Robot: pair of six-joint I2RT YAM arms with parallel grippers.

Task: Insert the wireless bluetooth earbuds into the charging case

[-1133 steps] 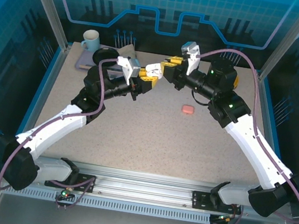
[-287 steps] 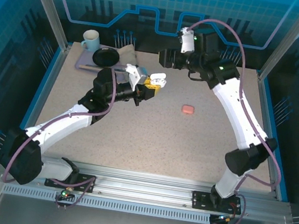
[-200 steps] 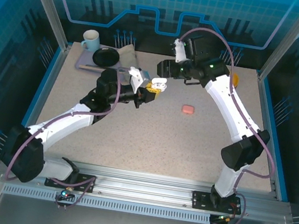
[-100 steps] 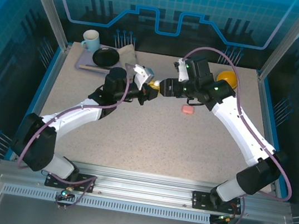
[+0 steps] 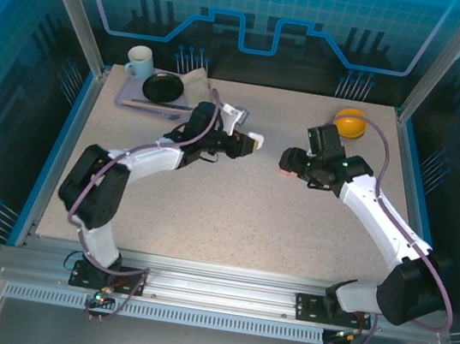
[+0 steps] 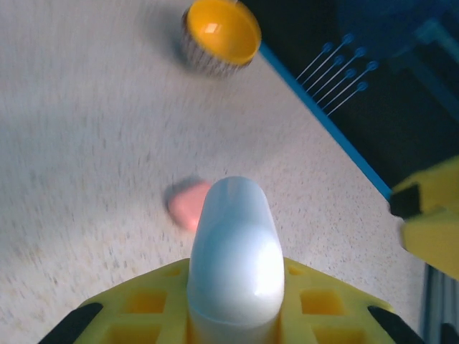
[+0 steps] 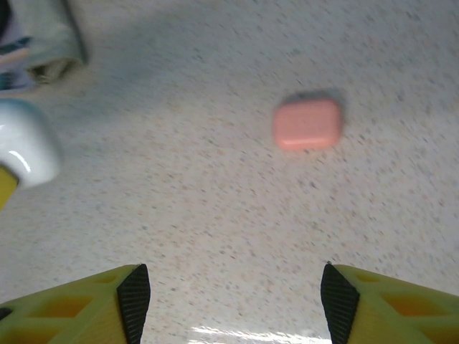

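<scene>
On my left wrist camera I see the salmon-pink rounded case (image 6: pixel 183 205) blurred and half hidden behind the glossy white case (image 6: pixel 235 254), which the bottom edge crops.

table (image 5: pixel 232 216): speckled beige, beneath the fingers (image 7: pixel 79 304) | walls (image 5: pixel 322 21): blue printed panels beyond them | posts (image 5: pixel 70 5): aluminium

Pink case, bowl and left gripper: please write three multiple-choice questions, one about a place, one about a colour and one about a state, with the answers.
1. Where does the pink case lie?
A on the table
B in the bowl
C in a gripper

2. What colour is the bowl?
A blue
B orange
C black

3. How is the left gripper?
A open
B shut on the white case
C shut on the mug

Answers:
1 A: it lies flat on the speckled table, ahead of the open right gripper.
2 B: it is orange inside.
3 B: its yellow fingers clamp the white case.
</scene>
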